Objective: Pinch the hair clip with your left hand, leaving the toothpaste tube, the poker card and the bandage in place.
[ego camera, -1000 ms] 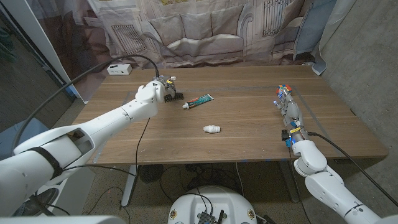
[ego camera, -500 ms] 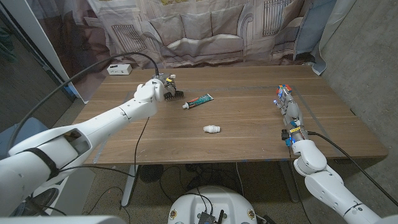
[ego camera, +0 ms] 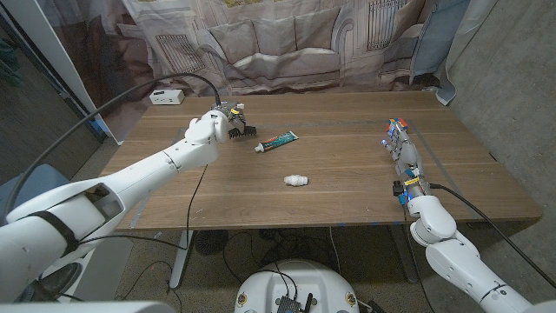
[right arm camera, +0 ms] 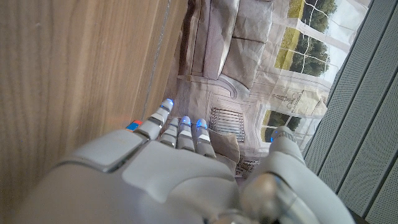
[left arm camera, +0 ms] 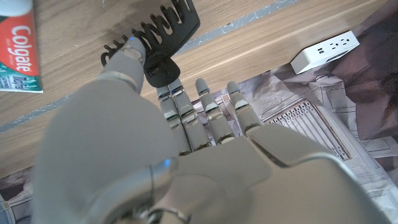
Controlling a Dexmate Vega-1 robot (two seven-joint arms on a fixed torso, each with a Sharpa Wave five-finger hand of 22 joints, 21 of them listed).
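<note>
I had the left robot hand (ego camera: pixel 213 127) out over the far left part of the table (ego camera: pixel 347 174), and the black hair clip (ego camera: pixel 244 131) sat at its fingertips, on the side toward the table's middle. From the left wrist camera the clip (left arm camera: pixel 155 37) was pinched between the thumb and the fingers (left arm camera: pixel 180 99), its comb teeth pointing away from the palm. I could not tell whether it was lifted off the wood or touching it.

Just beyond the clip, further from the left robot hand, lay the toothpaste tube (ego camera: pixel 276 141), close to the clip but apart from it; its red and green printed end also showed beside the thumb in the wrist camera (left arm camera: pixel 18 50). The small white bandage (ego camera: pixel 296 180) lay nearer the table's front edge, well apart from the hand.

A white power strip (ego camera: pixel 165 96) sat behind the left robot hand near the far corner.

My right robot hand (ego camera: pixel 402 155) stood at the right side of the table, fingers stretched out together and holding nothing, with a small colourful object showing just past its fingertips
</note>
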